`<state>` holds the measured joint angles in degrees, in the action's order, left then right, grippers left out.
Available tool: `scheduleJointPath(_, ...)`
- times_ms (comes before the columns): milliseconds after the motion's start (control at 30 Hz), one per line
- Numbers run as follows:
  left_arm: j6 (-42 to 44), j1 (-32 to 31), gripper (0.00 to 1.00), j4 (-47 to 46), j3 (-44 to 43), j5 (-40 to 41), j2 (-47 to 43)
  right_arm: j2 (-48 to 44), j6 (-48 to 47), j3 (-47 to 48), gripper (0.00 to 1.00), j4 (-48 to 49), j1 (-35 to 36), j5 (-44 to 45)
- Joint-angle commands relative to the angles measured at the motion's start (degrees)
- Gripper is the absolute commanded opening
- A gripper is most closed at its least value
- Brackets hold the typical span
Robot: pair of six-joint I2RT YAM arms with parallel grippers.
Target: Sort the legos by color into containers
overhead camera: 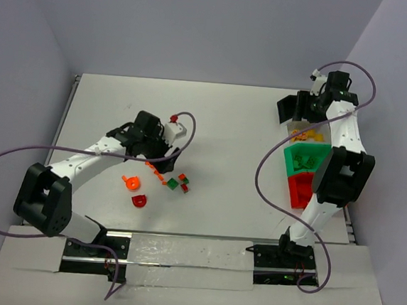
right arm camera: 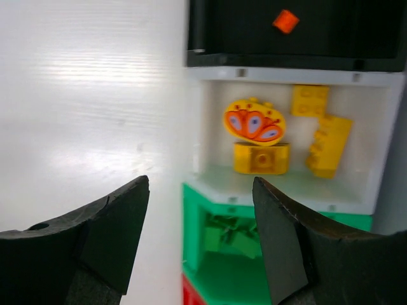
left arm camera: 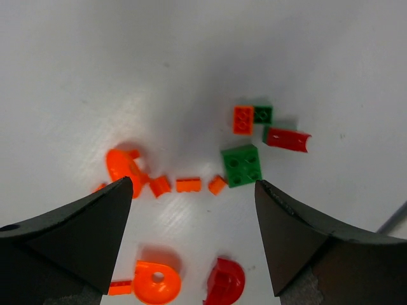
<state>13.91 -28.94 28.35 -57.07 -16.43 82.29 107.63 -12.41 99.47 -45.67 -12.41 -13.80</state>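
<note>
**Two open grippers: loose legos on the left, bins on the right**

On the left, the left gripper (left arm camera: 194, 187) hangs over loose legos (overhead camera: 173, 184) on the table (left arm camera: 127, 63), with its jaws spread and empty. Beneath it, three small orange bricks (left arm camera: 189, 185) lie in a row. A green brick (left arm camera: 241, 165) lies just beside them, and a red piece (left arm camera: 287, 138) is further right.

On the right, the right gripper (right arm camera: 200, 181) hovers above the bins (overhead camera: 288, 160), jaws apart and gripping nothing. The black bin (right arm camera: 197, 32) holds one orange bit (right arm camera: 285, 21). The white bin (right arm camera: 197, 127) holds yellow pieces (right arm camera: 327, 146), and the green bin (right arm camera: 191, 254) holds green ones (right arm camera: 232, 235).

The risk is that the orange bricks lie very near the green brick. Closing jaws could trap two colours together or knock a neighbouring brick away.
</note>
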Motion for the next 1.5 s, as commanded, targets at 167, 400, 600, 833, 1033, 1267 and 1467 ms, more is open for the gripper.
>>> scheduleJointPath(167, -0.59, -7.23, 0.83, -0.71, 2.56, 1.77, 3.57, -9.5, 6.2, -7.46, 0.74, 3.96, 5.67, -11.64)
scheduleJointPath(400, 0.17, -9.82, 0.76, -1.12, 1.68, 3.67, 7.98, -10.34, 7.6, -9.82, 0.74, 5.15, 6.49, -13.38)
scheduleJointPath(600, 0.41, -11.15, 0.72, -2.11, 1.43, 4.76, 10.23, -10.97, 7.84, -10.9, 0.74, 5.43, 6.52, -13.99)
scheduleJointPath(833, 0.76, -11.56, 0.61, -3.93, 2.01, 6.06, 12.11, -11.94, 8.76, -12.12, 0.74, 6.2, 7.35, -15.44)
scheduleJointPath(1033, 0.94, -11.63, 0.43, -5.89, 2.84, 9.18, 11.1, -13.06, 10.47, -14.61, 0.74, 8.31, 9.51, -18.89)
scheduleJointPath(1267, 2.37, -11.58, 0.19, -5.73, 3.89, 9.16, 3.51, -13.95, 18.6, -22.8, 0.74, 15.55, 14.58, -32.57)
scheduleJointPath(1467, 2.87, -11.58, 0.14, -4.18, 2.67, 5.26, -6.79, -12.63, 29.02, -27.84, 0.81, 26.5, 20.58, -42.98)
